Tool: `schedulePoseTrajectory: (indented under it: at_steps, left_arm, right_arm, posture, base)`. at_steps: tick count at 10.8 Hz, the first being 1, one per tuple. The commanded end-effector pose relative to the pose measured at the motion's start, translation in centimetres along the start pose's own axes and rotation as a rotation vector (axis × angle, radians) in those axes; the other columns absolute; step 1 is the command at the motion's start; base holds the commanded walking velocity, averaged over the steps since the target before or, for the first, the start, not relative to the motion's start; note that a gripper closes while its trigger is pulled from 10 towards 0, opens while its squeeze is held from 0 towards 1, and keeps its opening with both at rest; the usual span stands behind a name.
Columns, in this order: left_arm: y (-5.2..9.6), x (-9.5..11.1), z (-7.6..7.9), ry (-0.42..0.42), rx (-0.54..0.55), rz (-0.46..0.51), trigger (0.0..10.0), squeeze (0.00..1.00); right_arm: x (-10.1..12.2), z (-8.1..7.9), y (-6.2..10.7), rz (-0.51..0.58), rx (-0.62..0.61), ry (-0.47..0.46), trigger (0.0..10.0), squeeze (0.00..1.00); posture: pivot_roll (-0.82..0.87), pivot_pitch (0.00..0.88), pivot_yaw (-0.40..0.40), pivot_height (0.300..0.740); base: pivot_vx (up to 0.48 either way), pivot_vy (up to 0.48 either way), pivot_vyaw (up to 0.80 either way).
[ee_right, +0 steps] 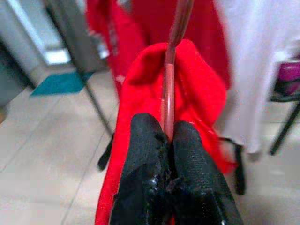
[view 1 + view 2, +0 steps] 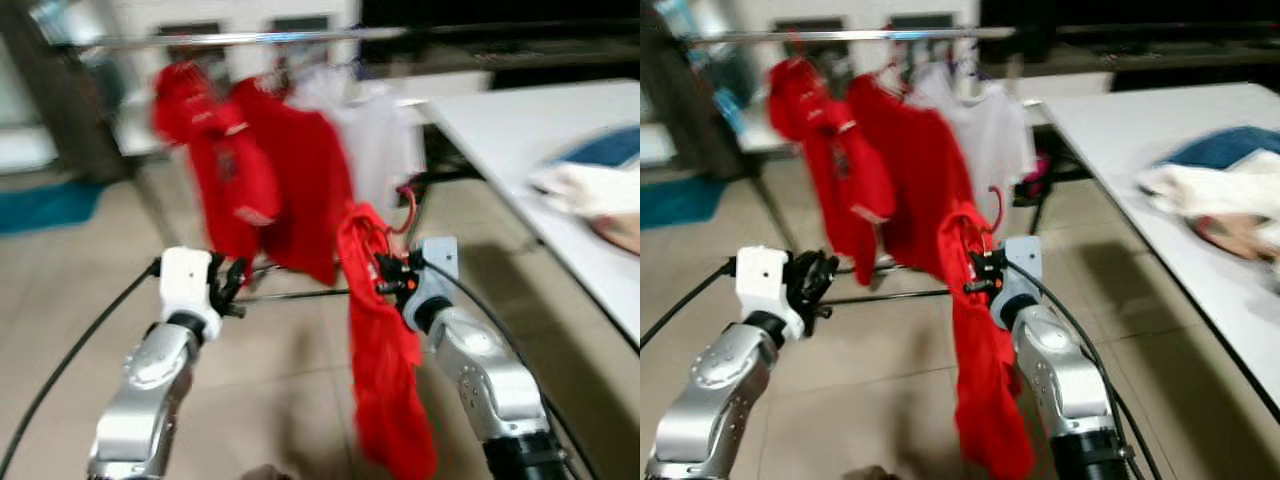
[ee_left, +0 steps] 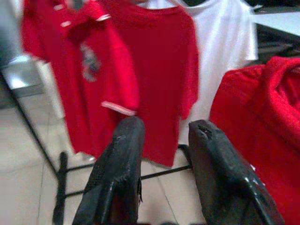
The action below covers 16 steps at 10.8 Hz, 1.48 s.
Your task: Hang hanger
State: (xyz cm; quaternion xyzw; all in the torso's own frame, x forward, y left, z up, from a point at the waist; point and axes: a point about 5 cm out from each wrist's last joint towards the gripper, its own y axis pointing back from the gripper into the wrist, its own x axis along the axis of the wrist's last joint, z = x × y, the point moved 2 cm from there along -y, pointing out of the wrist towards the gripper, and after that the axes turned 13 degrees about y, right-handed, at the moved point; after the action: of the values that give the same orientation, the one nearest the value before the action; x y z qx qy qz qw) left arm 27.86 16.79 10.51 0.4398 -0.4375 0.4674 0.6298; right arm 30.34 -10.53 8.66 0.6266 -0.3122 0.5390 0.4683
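Hanger (image 1: 168, 89) with red shirt (image 2: 385, 380) pinched in right gripper (image 1: 168, 138), well below rail (image 2: 840, 35); not yet hung. Left gripper (image 3: 161, 140) parted, empty.

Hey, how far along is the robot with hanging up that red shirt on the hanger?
Done: the right gripper is shut on the red hanger, with the red shirt draped on it. In hand: it holds this below the rail, in front of the hung shirts. Left: lifting the hook onto the rail. The left gripper is open, holding nothing.
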Motion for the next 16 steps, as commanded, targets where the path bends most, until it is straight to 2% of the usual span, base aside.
schedulePoseTrajectory:
  at_steps: [1, 2, 5, 16]
  left_arm:
    - [-0.2, 0.6, 0.2, -0.001, 0.002, 0.018, 10.0, 0.0]
    - [-0.1, 0.1, 0.3, -0.028, -0.009, -0.005, 10.0, 0.0]
    - [0.3, 0.2, -0.5, -0.039, 0.027, -0.008, 10.0, 0.0]
    - [1.5, 1.6, -1.5, -0.081, 0.025, 0.006, 10.0, 0.0]
  right_arm:
    - [1.2, -0.2, -0.4, 0.034, 0.029, 0.017, 10.0, 0.0]
    - [1.3, -0.1, -0.4, 0.026, 0.038, 0.0, 10.0, 0.0]
    - [1.4, -1.0, -0.5, 0.023, 0.112, 0.004, 10.0, 0.0]
    - [3.4, -3.0, -0.7, 0.116, 0.237, 0.116, 10.0, 0.0]
  posture:
    - [0.06, 0.016, 0.026, 0.74]
    - [0.05, 0.017, 0.022, 0.74]
    - [0.07, 0.023, 0.005, 0.74]
    - [0.09, 0.019, 0.001, 0.74]
  base:
    - [0.292, 0.0, 0.8]
    - [0.3, 0.0, 0.8]
    - [0.305, 0.0, 0.8]
    - [0.322, 0.0, 0.0]
